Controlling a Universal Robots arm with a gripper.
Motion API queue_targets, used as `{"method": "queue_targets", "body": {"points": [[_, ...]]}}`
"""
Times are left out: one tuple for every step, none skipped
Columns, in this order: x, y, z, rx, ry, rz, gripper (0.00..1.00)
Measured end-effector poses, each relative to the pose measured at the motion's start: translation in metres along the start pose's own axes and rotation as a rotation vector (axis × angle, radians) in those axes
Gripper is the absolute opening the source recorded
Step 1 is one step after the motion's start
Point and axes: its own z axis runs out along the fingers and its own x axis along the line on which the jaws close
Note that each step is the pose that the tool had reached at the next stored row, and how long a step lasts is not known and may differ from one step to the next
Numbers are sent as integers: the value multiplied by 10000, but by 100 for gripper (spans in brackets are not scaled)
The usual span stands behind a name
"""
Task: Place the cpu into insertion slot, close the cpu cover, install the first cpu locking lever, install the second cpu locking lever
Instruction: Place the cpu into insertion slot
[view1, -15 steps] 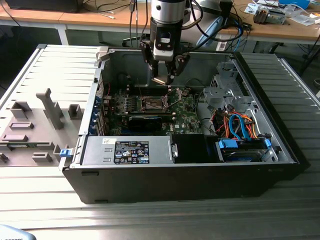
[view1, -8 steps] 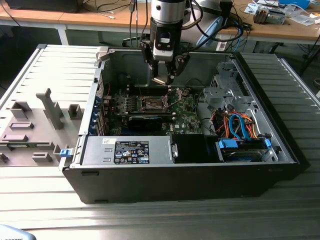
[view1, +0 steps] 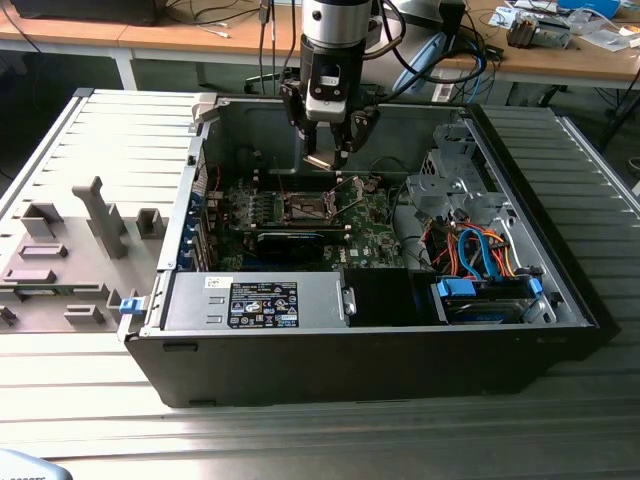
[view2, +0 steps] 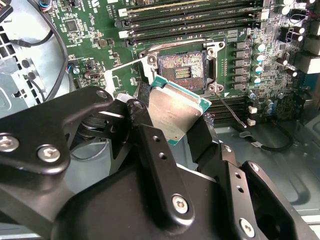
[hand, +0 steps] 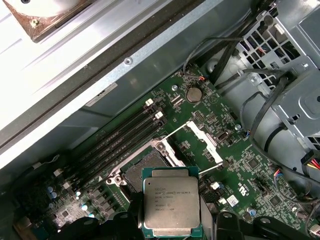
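The cpu (hand: 171, 206) has a dull silver-grey top with a green border. The insertion slot (view2: 181, 70) is black with a silver rim, on a green circuit board (hand: 240, 165). The cables (view1: 482, 252) are blue and orange.

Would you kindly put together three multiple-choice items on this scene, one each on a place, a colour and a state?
1. Where is the cpu? A seated in the insertion slot; B in the hand, above the slot; C lying loose beside the slot.
2. The circuit board is: A blue; B red; C green.
3. The cpu cover is: A open; B shut; C missing.
Answers: B, the hand clamps the chip over the empty slot; C, green shows around the slot; A, the frame stands raised, contacts bare.
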Motion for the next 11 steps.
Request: {"method": "queue_targets", "body": {"points": [[0,0,0,1,0,6,55],[0,0,0,0,-1,10,55],[0,0,0,1,-1,16,55],[0,0,1,1,-1,25,55],[0,0,1,0,-1,32,55],[0,0,1,0,-1,37,55],[0,0,1,1,-1,42,55],[0,0,1,1,-2,50,55],[0,0,1,1,-2,55,55],[0,0,2,1,-2,60,55],[0,0,2,1,-2,65,55]]}}
